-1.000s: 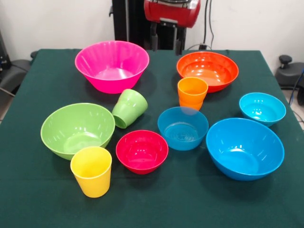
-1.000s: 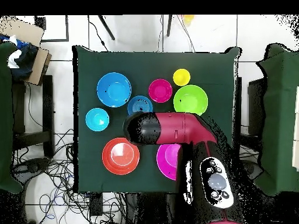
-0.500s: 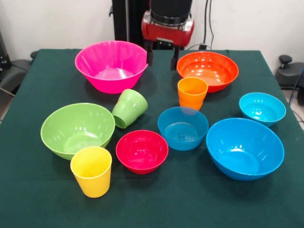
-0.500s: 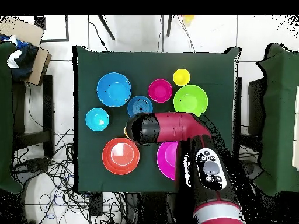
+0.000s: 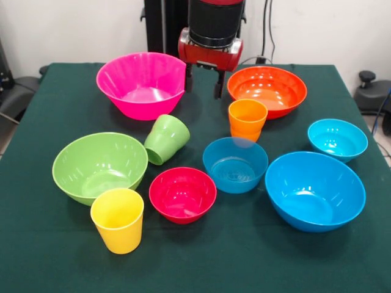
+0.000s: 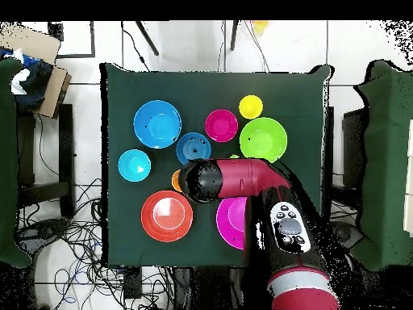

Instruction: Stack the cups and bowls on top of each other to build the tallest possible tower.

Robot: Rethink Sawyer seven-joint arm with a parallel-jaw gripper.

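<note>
- The gripper (image 5: 202, 78) has come lower than it hung a second ago, when it sat at the top edge of the front view; it now hangs at upper centre, in the gap between the pink bowl (image 5: 143, 83) and the orange bowl (image 5: 267, 90).
- Its two dark fingers (image 5: 217, 83) stand apart with open air between them and hold nothing.
- From overhead, the red arm (image 6: 242, 178) has shifted a little; its black end now leaves only a sliver of the orange cup (image 6: 176, 179) showing and covers part of the pink bowl (image 6: 230, 221).
- Nothing on the green table (image 5: 55, 256) has moved since the earlier pictures, and nothing is stacked.
- The orange cup (image 5: 247, 119) stands upright just below the orange bowl, right of centre, its base behind the far rim of the mid-sized blue bowl (image 5: 235, 164).
- The green cup (image 5: 165, 139) is tipped over, leaning toward the light green bowl (image 5: 99, 166) at left.
- The yellow cup (image 5: 117, 219) stands upright at lower left, in front of the light green bowl.
- The red bowl (image 5: 182, 194) sits at lower centre, just beside the mid-sized blue bowl.
- The large blue bowl (image 5: 314, 190) is at lower right, the small cyan bowl (image 5: 337, 139) above it at the right.
</note>
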